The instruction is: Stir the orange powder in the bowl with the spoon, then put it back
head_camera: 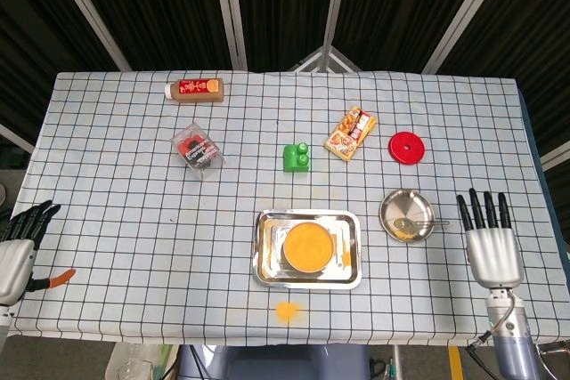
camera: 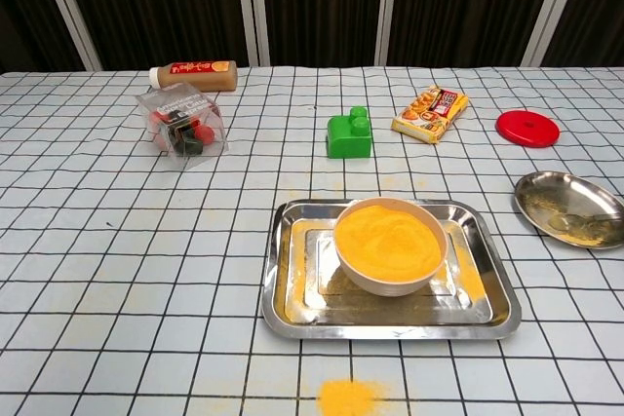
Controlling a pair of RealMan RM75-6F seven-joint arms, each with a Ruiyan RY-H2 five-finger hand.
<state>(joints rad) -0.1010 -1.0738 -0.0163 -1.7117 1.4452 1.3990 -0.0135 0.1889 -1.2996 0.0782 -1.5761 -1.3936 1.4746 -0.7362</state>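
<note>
Chest view shows neither hand. Left hand [head_camera: 16, 251] is cut off at the head view's left edge; fingers look loosely extended with nothing in them, though the crop makes that hard to confirm. An orange bit just below it is too small to identify. Right hand [head_camera: 491, 240] is held up above the table, fingers straight and spread, released, touching nothing. The spoon [head_camera: 417, 223] sits in the small steel dish [head_camera: 392, 207] just left of that hand's fingertips, handle poking over the rim toward them; in chest view it's barely discernible. Bowl [camera: 390, 245] of orange powder stands on the steel tray [camera: 487, 280], well left of the right hand. Spilled powder [camera: 349, 397] lies in front of the tray.
</note>
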